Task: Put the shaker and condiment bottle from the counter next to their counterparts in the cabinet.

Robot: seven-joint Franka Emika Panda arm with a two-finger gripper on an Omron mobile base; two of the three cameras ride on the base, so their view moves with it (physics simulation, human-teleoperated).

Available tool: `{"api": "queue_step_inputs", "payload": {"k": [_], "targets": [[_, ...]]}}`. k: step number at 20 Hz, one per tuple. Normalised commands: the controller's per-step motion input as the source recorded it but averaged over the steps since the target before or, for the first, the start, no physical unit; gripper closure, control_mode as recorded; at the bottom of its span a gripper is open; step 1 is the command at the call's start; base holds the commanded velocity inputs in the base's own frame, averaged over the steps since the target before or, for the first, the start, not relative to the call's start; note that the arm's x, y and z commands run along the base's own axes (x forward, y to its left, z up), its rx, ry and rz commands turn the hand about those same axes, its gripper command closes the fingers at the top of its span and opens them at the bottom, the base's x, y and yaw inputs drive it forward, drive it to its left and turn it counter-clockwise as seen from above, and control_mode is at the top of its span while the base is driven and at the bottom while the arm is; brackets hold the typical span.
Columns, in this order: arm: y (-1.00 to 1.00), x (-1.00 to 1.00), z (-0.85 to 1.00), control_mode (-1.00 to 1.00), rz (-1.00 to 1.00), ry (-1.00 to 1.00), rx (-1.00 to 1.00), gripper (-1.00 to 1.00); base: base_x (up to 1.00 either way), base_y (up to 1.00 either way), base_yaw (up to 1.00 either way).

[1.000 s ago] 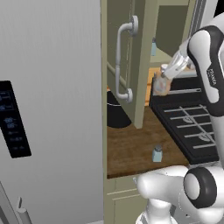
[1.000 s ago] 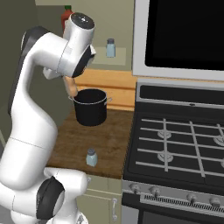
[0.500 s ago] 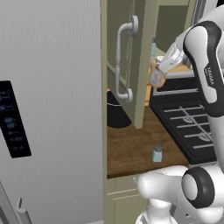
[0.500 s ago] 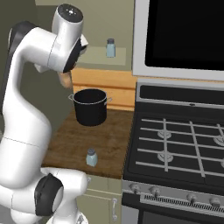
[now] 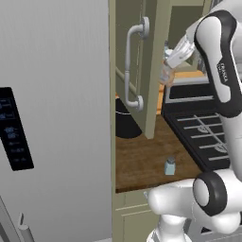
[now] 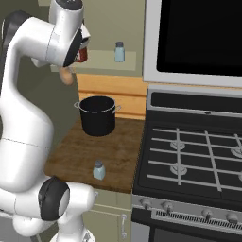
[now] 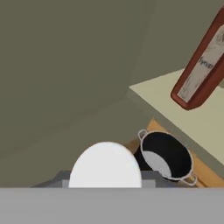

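Note:
My gripper point(image 5: 170, 67) is shut on the tan-orange condiment bottle point(image 5: 166, 76), raised beside the open cabinet door point(image 5: 152, 90). The bottle's lower end shows behind my arm in the right base view point(image 6: 67, 75), just below the cabinet shelf point(image 6: 101, 61). Its whitish cap point(image 7: 105, 167) sits low in the hand view. The pale blue shaker point(image 6: 99, 170) stands on the counter point(image 6: 120, 151) near the front edge, also seen from the left point(image 5: 170, 166). On the shelf stand a matching shaker point(image 6: 120, 51) and a dark red labelled bottle point(image 6: 82, 53) point(image 7: 202, 65).
A black pot point(image 6: 97, 115) sits at the back of the counter under the shelf. The stove point(image 6: 194, 156) with grates lies to the right and the grey fridge point(image 5: 52, 118) to the left. The door's curved bar handle point(image 5: 133, 66) juts out near my hand.
My arm has carried the condiment bottle up and to the left, closer to the open cabinet. The shaker on the counter and the pot have stayed put.

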Motion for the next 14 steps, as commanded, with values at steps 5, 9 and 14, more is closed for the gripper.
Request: {"api": "queue_step_inputs", "payload": {"k": [5,9,14], "targets": [[0.10,0.45,0.05,-1.00,0.00,-0.08,0.00,1.00,0.00,0.00,0.00],[0.07,0.52,0.00,-1.00,0.00,-0.24,0.00,1.00,0.00,0.00,0.00],[0.02,0.38,0.00,-1.00,0.00,-0.23,0.03,1.00,0.00,0.00,0.00]]}}
